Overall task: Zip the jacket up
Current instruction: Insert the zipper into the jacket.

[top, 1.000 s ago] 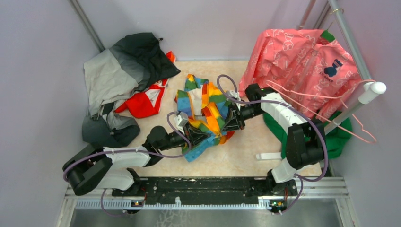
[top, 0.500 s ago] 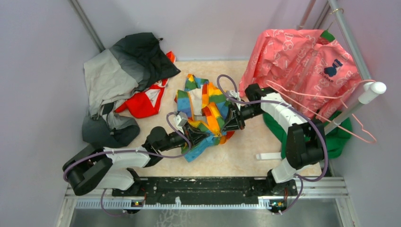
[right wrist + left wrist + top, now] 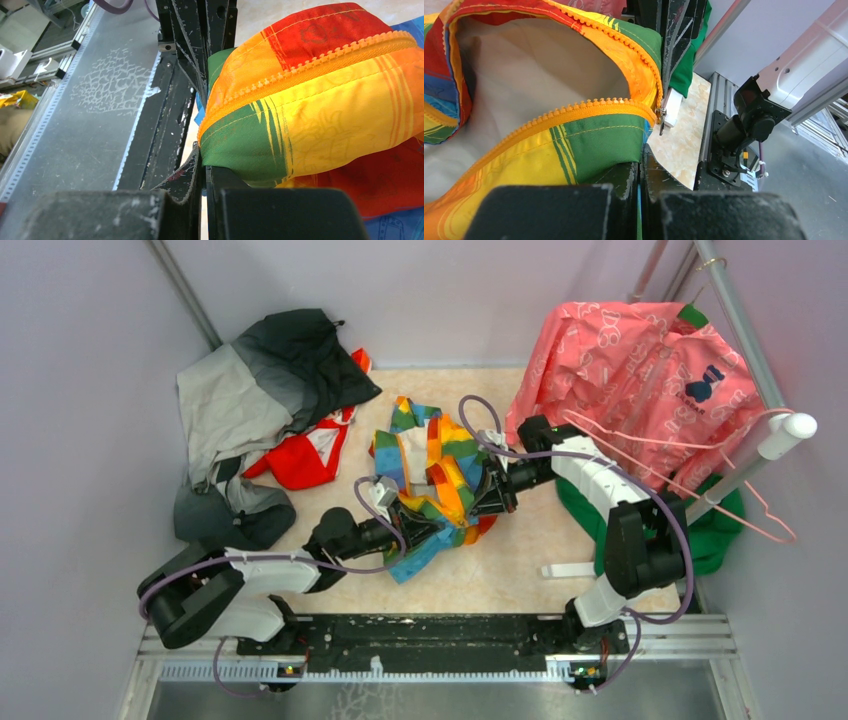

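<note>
1. One jacket (image 3: 430, 472) is lying bunched mid-table (image 3: 500, 578) between two grippers, its single zipper (image 3: 574, 107) gaping open.
2. The left gripper (image 3: 415, 523) is pinching the green hem, jaws nearly together.
3. The right gripper (image 3: 488, 495) is likewise clamping green fabric beside the zipper.

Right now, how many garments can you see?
5: grey-and-black jacket far left, red garment under it, rainbow jacket centre, pink garment hanging right, green garment beneath; more may be hidden.
</note>
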Motion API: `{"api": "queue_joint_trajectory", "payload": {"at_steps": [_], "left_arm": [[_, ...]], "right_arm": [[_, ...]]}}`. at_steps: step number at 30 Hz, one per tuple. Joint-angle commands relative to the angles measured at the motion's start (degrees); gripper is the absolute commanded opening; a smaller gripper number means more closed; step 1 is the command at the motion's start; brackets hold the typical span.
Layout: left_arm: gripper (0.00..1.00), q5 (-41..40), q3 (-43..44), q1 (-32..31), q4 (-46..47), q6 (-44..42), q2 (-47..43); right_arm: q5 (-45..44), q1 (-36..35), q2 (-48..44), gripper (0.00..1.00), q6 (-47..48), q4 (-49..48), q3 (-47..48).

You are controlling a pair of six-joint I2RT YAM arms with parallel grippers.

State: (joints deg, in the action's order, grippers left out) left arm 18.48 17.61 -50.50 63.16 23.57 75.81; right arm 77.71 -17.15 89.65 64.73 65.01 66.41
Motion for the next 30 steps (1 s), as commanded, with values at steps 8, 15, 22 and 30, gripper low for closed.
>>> {"api": "queue_joint_trajectory", "payload": {"at_steps": [8,15,22,30], "left_arm": [[0.0,-0.22,-0.25,-0.3,4.28,0.77,0.12],[0.0,-1.62,-1.33,-0.3,3.91,0.43,-1.49],[0.0,-1.48,-1.05,-0.3,5.18,0.83,-0.52],[0.0,-1.38,-0.4,-0.31,6.15,1.62,0.7]], "right_arm": [[2.82,-0.53,-2.38,0.0,-0.47,-2.25,-0.14],[2.86,-0.53,-2.38,0.0,-0.49,-2.35,-0.21],[2.97,-0.57,-2.42,0.0,-0.59,-2.48,-0.3],[3.04,-0.52,-2.57,0.0,-0.82,-2.61,-0.31]]}}
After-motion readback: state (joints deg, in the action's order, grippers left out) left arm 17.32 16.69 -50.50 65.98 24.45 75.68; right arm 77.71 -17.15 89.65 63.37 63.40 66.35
